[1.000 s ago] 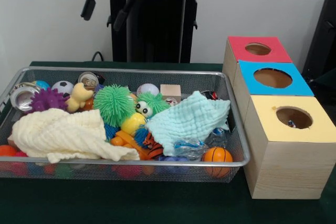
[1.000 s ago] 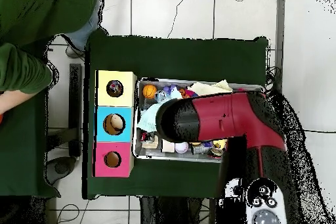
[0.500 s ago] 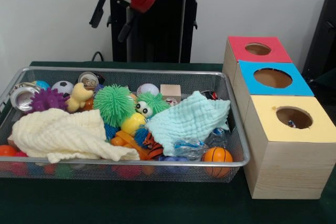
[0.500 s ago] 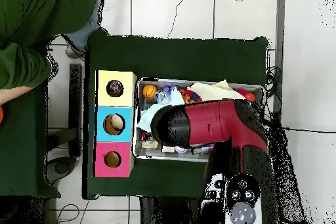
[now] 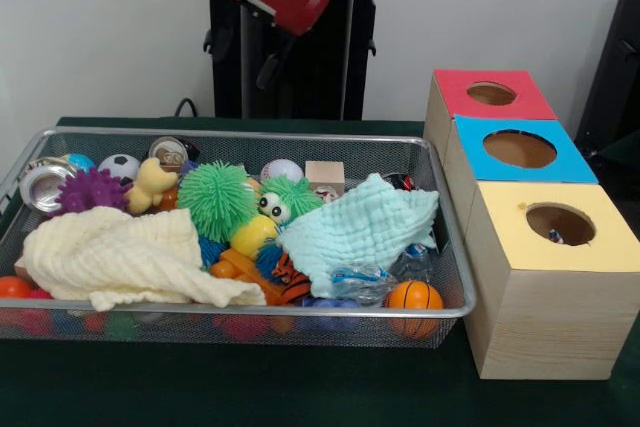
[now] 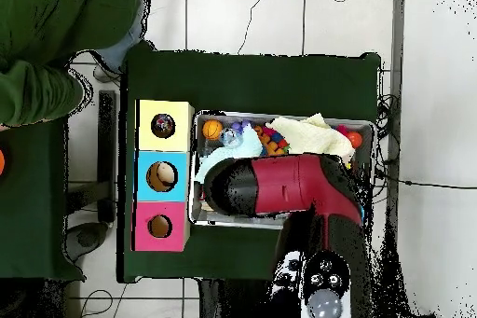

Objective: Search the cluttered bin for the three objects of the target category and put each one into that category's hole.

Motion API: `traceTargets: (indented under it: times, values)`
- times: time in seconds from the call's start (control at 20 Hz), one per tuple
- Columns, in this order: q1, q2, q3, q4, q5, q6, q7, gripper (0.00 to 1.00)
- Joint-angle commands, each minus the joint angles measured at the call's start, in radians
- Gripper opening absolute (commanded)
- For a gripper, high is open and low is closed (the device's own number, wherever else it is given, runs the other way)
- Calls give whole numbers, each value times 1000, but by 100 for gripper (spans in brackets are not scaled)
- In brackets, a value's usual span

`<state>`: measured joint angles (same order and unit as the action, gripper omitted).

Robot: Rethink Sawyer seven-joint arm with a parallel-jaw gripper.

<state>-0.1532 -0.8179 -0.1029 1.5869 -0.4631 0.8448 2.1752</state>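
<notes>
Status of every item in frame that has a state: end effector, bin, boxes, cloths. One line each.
end effector: raised above the bin's far side, holding nothing, fingers apart
bin: full of clutter, no spotted fabric bundle visible on top
yellow cloth: crumpled, covering toys
mint cloth: spread over toys
yellow-topped box: something small visible inside its hole
blue-topped box: hole open
red-topped box: hole open
</notes>
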Motion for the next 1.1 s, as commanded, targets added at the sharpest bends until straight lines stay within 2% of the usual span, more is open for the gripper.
traceTargets:
  times: [0.05, 0.35, 0.7, 0.8, 0.95, 1.1]
  values:
    - [23, 28, 4, 149, 189, -135, 377, 100]
    - [58, 11, -26, 162, 317, -189, 457, 100]
    - [76, -6, -31, 167, 486, -305, 523, 100]
    - [58, -14, -18, 181, 510, -345, 499, 100]
    - [8, -20, 36, 196, 522, -440, 413, 100]
    - [-35, -21, 77, 222, 559, -514, 389, 100]
